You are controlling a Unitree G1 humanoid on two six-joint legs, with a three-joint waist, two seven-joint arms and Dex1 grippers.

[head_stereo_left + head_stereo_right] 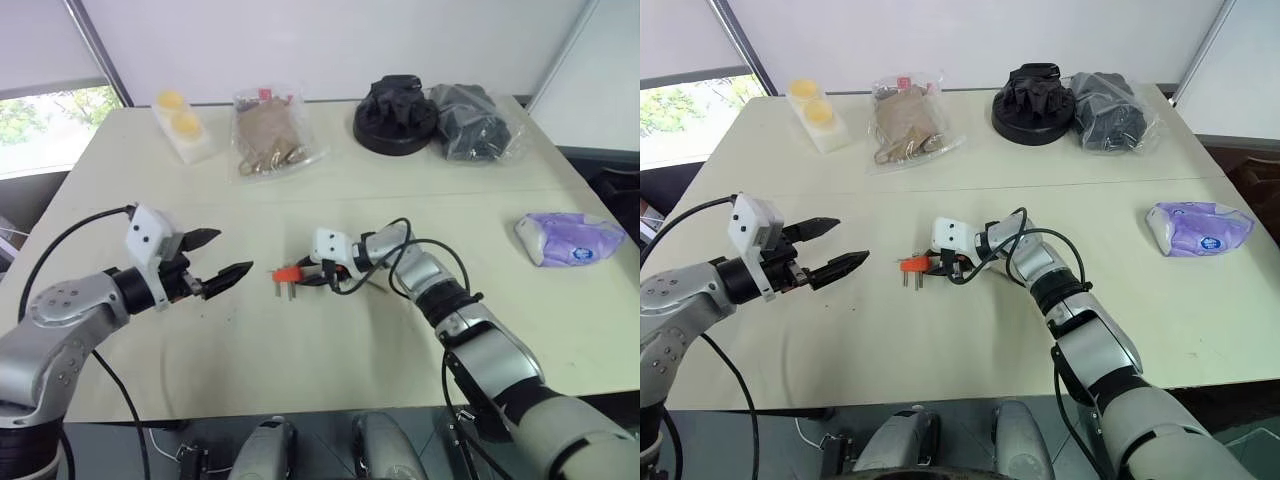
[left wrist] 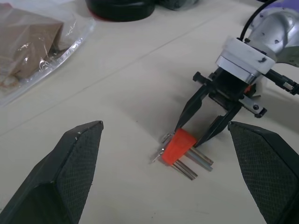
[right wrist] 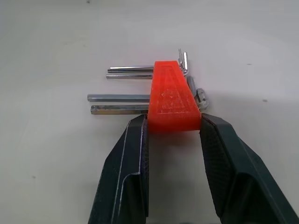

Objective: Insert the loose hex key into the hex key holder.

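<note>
Right pincer (image 3: 172, 128) angled down, clamping hex key holder (image 3: 172, 100); left pincer (image 1: 223, 257) level, wide open.

a lab or test room. a plain cream table (image 1: 300, 360) stands before a bare white wall (image 1: 330, 40), a window (image 1: 40, 120) at 10 o'clock. bagged sample items (image 1: 270, 130) line the table's 12 o'clock edge, a purple packet (image 1: 570, 238) at 3 o'clock.

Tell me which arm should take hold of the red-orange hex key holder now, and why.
Right. The right gripper already has its fingers on either side of the hex key holder on the table, closing on it. The left gripper hangs open, off to the side and apart from it.
</note>
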